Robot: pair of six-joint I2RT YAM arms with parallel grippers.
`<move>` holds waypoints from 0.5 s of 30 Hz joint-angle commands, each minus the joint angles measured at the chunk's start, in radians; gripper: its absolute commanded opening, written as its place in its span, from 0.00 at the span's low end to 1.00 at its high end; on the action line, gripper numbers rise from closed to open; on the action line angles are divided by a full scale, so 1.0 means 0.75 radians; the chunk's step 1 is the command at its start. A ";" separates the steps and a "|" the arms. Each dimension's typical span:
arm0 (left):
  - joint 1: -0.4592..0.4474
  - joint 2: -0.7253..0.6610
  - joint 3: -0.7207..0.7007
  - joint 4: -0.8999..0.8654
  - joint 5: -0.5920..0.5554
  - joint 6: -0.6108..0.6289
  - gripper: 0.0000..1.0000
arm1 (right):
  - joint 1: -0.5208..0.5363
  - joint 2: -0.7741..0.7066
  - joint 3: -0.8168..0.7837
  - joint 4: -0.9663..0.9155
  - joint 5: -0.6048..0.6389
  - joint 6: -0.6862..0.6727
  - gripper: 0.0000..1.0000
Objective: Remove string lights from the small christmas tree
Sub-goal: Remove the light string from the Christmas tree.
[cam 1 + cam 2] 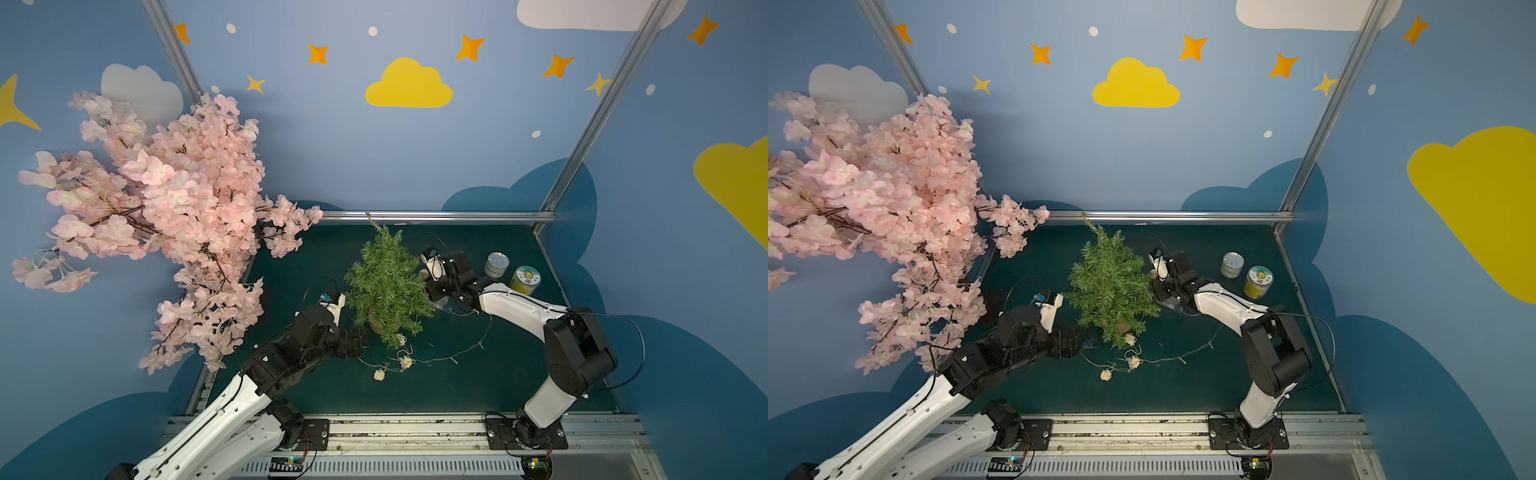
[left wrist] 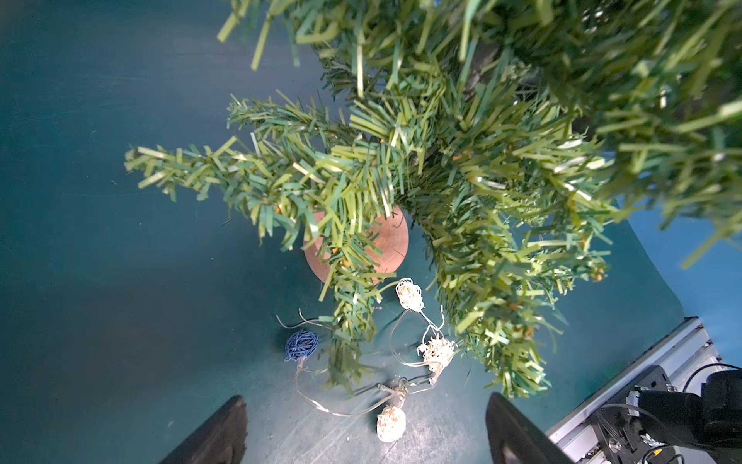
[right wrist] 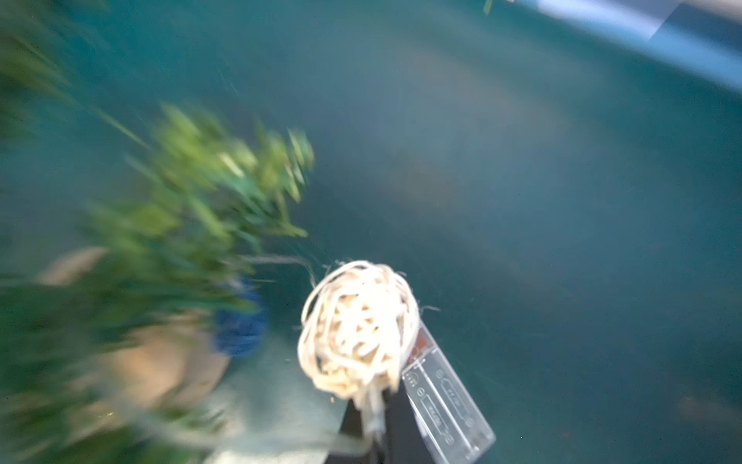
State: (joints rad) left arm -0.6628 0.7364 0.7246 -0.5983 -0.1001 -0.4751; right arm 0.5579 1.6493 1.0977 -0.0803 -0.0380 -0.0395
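The small christmas tree (image 1: 386,282) (image 1: 1111,286) stands mid-mat on its tan base (image 2: 387,247). The string lights (image 1: 401,361) (image 1: 1133,362) trail over the mat in front of it. My left gripper (image 2: 365,401) (image 1: 356,341) is open low at the tree's left front, with a cream ball (image 2: 390,424) lying between its fingers and a blue ball (image 2: 301,344) beyond. My right gripper (image 3: 377,418) (image 1: 430,286) is at the tree's right side, shut on the wire just under a cream ball (image 3: 357,329). The clear battery box (image 3: 445,397) (image 1: 444,307) hangs beside the fingers.
A large pink blossom tree (image 1: 166,208) overhangs the mat's left side. Two cans (image 1: 496,266) (image 1: 524,280) stand at the back right. A metal rail (image 1: 415,428) runs along the front edge. The right wrist view is blurred by motion.
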 commanded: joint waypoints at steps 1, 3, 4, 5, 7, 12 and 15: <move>0.007 -0.011 -0.007 -0.007 0.019 0.012 0.93 | -0.022 -0.097 -0.019 -0.025 -0.086 0.027 0.00; 0.005 -0.010 -0.007 -0.003 0.021 0.014 0.93 | -0.039 -0.152 -0.026 -0.044 -0.115 0.034 0.00; 0.008 -0.011 -0.007 -0.002 0.022 0.014 0.93 | -0.047 -0.177 -0.026 -0.053 -0.124 0.040 0.00; 0.009 -0.011 -0.009 0.000 0.023 0.013 0.93 | -0.056 -0.207 -0.030 -0.061 -0.139 0.047 0.00; 0.008 -0.014 -0.016 0.004 0.029 0.010 0.93 | -0.078 -0.261 -0.030 -0.076 -0.176 0.063 0.00; 0.008 -0.025 -0.023 0.003 0.031 0.006 0.93 | -0.114 -0.381 -0.010 -0.104 -0.233 0.097 0.00; 0.008 -0.035 -0.025 -0.002 0.027 0.005 0.93 | -0.127 -0.441 0.027 -0.141 -0.257 0.109 0.00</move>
State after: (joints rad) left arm -0.6609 0.7219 0.7132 -0.5972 -0.0849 -0.4755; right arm 0.4725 1.3636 1.0882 -0.1524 -0.1913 0.0208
